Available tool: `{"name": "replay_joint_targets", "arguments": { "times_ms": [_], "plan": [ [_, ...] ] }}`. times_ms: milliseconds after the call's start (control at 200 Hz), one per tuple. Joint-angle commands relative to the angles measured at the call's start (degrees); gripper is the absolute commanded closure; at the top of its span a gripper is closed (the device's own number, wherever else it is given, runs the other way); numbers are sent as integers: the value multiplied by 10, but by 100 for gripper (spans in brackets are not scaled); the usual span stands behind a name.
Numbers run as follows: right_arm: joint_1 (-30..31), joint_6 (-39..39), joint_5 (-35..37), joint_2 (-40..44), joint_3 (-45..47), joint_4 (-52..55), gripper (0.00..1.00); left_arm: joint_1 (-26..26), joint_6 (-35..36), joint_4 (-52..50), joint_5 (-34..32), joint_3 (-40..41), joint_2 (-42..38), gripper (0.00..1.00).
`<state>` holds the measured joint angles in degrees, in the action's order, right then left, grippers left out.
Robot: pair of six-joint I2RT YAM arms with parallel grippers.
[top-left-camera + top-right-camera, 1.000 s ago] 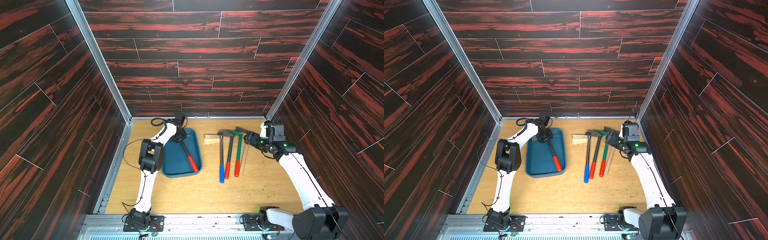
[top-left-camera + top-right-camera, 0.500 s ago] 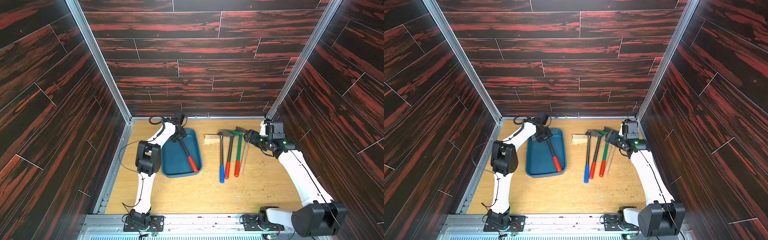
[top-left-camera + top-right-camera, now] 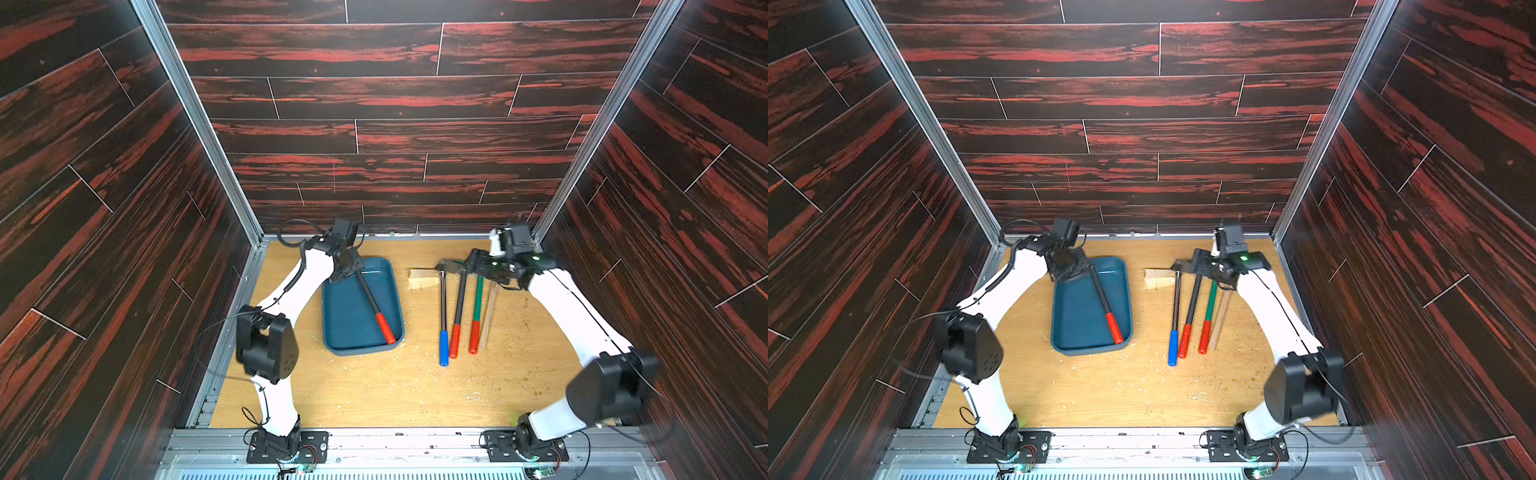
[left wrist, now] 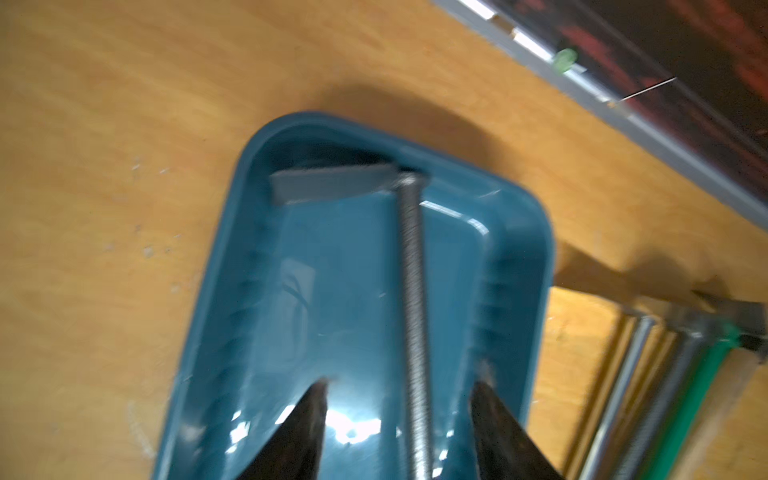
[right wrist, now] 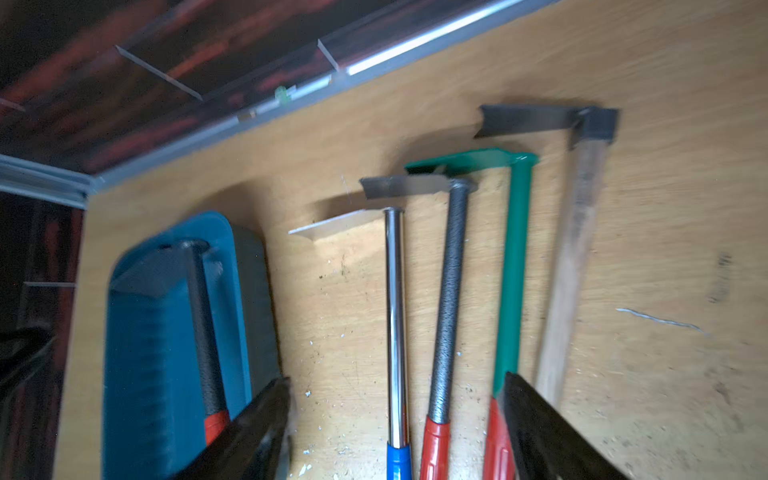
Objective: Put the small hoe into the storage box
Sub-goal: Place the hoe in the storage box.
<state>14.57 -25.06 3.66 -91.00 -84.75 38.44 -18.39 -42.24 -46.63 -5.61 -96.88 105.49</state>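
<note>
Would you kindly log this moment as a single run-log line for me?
small hoe: lying in storage box | left pincer: open, over its shaft | right pincer: open, above hoes on table

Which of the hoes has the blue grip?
The chrome-shafted hoe, on the table nearest the storage box; the others have red grips or a plain wooden handle.

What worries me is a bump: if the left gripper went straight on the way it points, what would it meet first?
Probably the shaft of the small hoe, which lies between the open fingers of the left gripper, with the storage box floor beneath it; the depth is unclear.
</note>
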Motion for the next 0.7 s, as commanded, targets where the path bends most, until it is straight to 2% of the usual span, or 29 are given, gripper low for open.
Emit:
{"name": "replay_joint_targets", "arguments": {
  "times_ms": [0, 70, 190, 316, 696],
  "plan": [
    [14, 13, 11, -41, -27, 19, 19, 0, 21, 10, -35, 39, -67, 43],
    [21, 16, 17, -65, -42, 21, 20, -1, 24, 3, -49, 54, -92, 44],
    [29, 21, 24, -102, -67, 23, 22, -1, 33, 9, -59, 78, -133, 51],
    [33, 21, 19, -142, -86, 27, 23, 2, 34, 23, -79, 105, -170, 50],
    [49, 29, 7, -234, -132, 27, 28, 19, 29, 23, -65, 133, -208, 49]
  ]
}}
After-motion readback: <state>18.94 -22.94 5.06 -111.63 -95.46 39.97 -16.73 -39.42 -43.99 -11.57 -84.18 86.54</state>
